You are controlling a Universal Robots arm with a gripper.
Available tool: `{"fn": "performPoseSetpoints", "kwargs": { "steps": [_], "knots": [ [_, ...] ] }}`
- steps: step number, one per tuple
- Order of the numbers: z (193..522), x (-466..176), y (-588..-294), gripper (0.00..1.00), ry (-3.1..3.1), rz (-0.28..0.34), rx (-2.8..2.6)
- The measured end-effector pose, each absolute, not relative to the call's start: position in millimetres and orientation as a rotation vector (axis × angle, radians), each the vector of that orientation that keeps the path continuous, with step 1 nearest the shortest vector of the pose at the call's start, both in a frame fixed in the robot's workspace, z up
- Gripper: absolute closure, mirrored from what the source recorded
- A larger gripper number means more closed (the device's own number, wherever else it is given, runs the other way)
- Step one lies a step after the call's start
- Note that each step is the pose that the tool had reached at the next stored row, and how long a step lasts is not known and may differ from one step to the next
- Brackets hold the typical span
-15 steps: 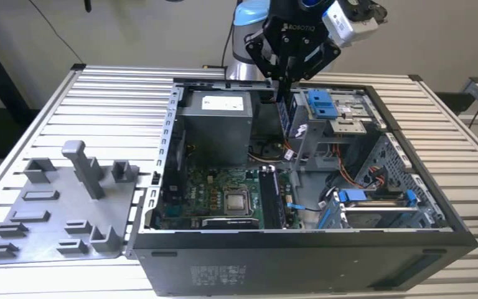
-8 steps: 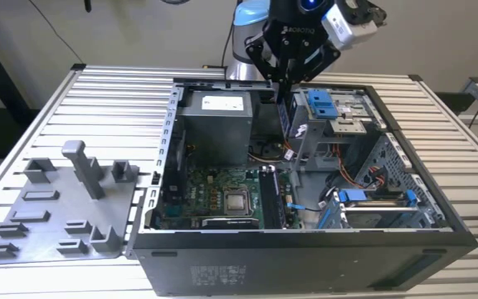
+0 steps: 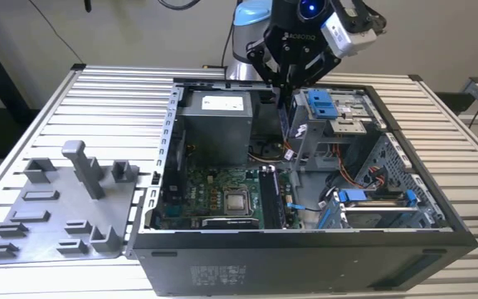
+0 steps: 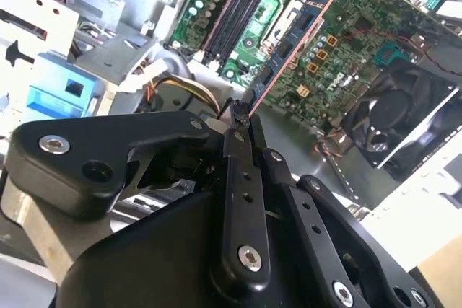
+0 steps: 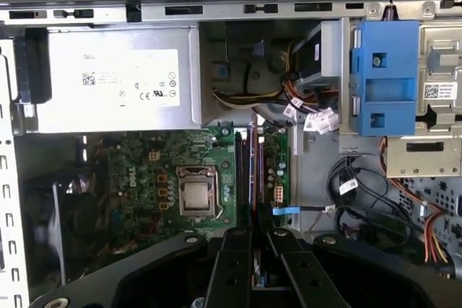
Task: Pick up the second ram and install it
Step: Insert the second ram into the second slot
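Observation:
My gripper [image 3: 285, 87] hangs above the open computer case [image 3: 305, 249], shut on the second ram [image 3: 286, 118], a thin dark stick that points down into the case. In the second wrist view the fingers [image 4: 238, 149] pinch the ram [image 4: 289, 48], which shows edge-on and reaches out over the green motherboard [image 4: 346, 41]. In the first wrist view the ram [image 5: 253, 178] is a narrow dark line running from the gripper [image 5: 254, 239] over the long black memory slots [image 5: 242, 171]. These slots [image 3: 271, 196] lie beside the processor [image 3: 237, 200], well below the stick.
A grey power supply [image 3: 214, 118] stands in the case at the exterior view's left of the gripper, and a blue drive bracket [image 3: 322, 103] with a metal cage at its right. Loose cables [image 5: 361, 200] lie near the slots. A grey moulded holder tray [image 3: 56, 205] sits on the slatted table.

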State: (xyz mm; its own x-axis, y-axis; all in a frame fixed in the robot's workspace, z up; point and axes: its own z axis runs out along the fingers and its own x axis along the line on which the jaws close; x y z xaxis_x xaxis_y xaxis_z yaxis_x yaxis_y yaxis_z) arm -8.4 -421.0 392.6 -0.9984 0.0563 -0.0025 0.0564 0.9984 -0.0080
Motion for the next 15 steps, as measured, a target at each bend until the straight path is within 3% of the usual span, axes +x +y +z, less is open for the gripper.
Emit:
{"fn": "performPoseSetpoints", "kwargs": {
  "steps": [15],
  "knots": [
    [377,-1,-423,0.86,3.138,-0.012,0.090]
  ]
}}
